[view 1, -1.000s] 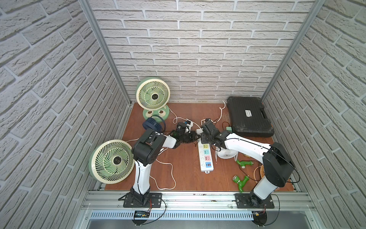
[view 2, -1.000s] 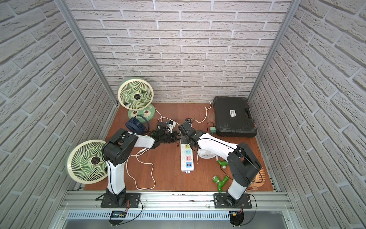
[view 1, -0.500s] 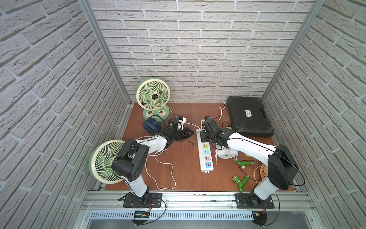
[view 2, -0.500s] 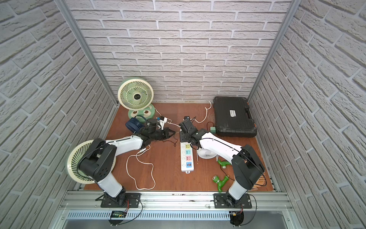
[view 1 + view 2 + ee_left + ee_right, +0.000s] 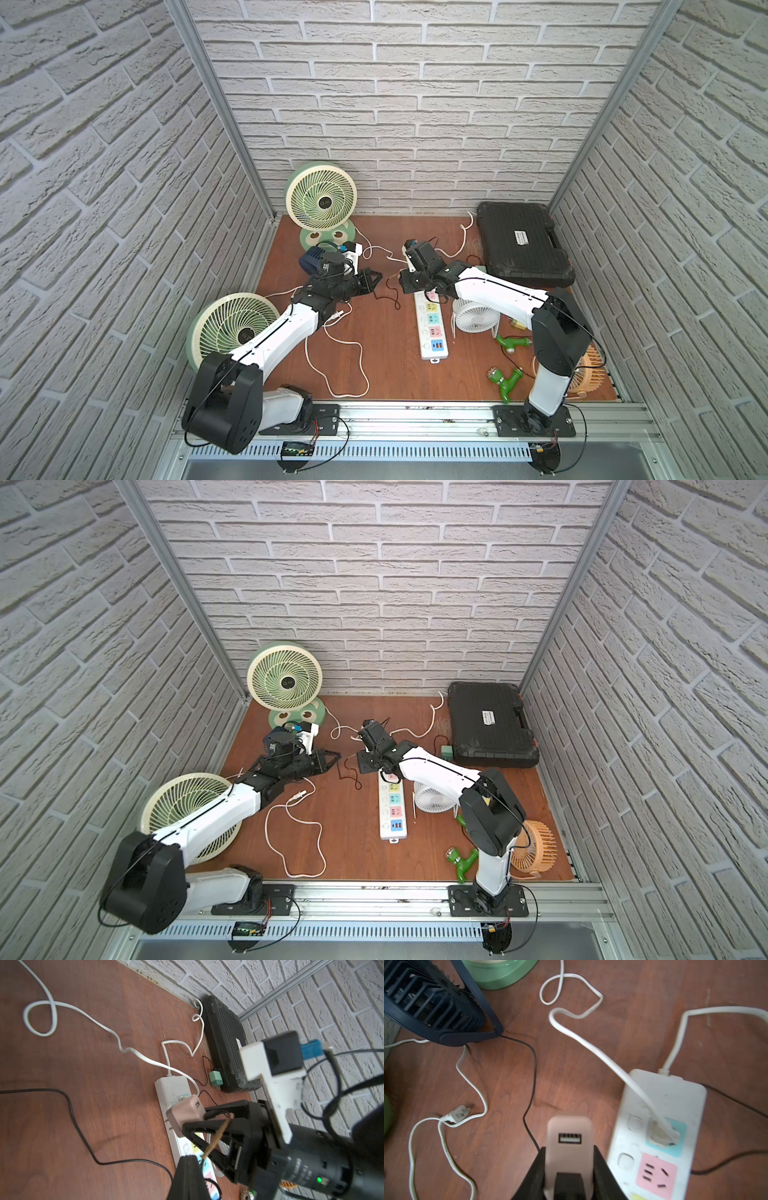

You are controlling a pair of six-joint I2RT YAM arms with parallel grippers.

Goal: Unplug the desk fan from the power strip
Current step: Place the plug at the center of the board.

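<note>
Right claw (image 5: 569, 1160) is clamped on the pink adapter (image 5: 570, 1132), prongs clear of the power strip (image 5: 675, 1095), which lies just beside and below it. Suggest a straight lift, then swing away from the strip without snagging the white plug (image 5: 661, 1133) seated in the blue socket (image 5: 680, 1148). Right arm reaches low and forward. Left claw (image 5: 375, 276) is closed and empty, facing it, apart.

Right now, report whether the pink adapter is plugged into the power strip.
Out: right pincer holds pink adapter clear of the power strip, prongs bare.
</note>
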